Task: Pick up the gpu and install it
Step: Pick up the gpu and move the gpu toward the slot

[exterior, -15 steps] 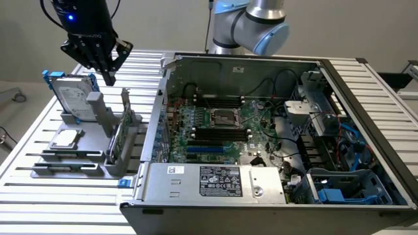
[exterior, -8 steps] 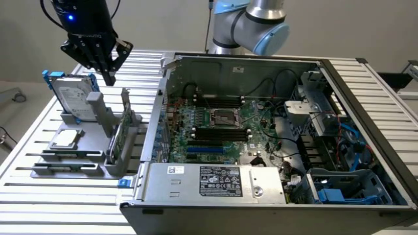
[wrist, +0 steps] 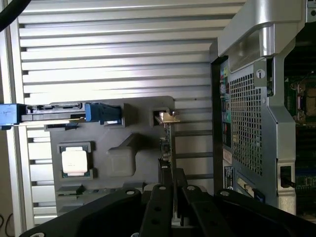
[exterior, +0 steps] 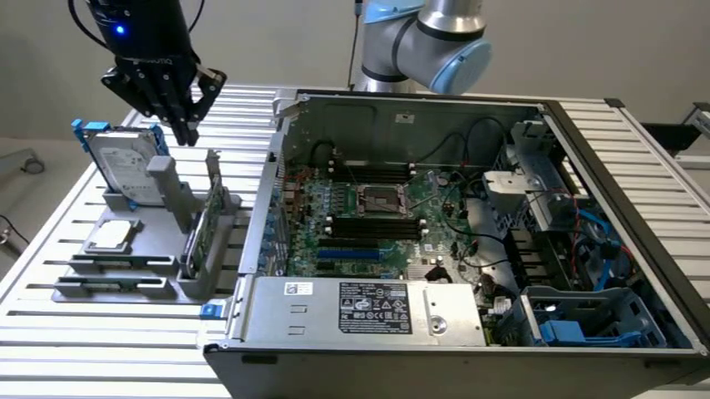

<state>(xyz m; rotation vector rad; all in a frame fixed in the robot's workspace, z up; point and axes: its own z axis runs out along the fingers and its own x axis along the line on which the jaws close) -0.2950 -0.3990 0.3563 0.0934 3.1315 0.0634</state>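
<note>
gripper upper left, above gpu, opening: shut | gpu likely light, stiff, fragile | you should pinch its upper edge

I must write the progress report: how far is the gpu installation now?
Nothing looks done: the gpu stands on edge in the grey holder, outside the open computer case. In hand: the pincer hangs above the holder, holding nothing. Left: lifting and installing it.

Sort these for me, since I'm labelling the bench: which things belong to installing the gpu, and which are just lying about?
Job in hand: gpu, gripper, open computer case.
Lying about: hard drive, processor chip.
</note>
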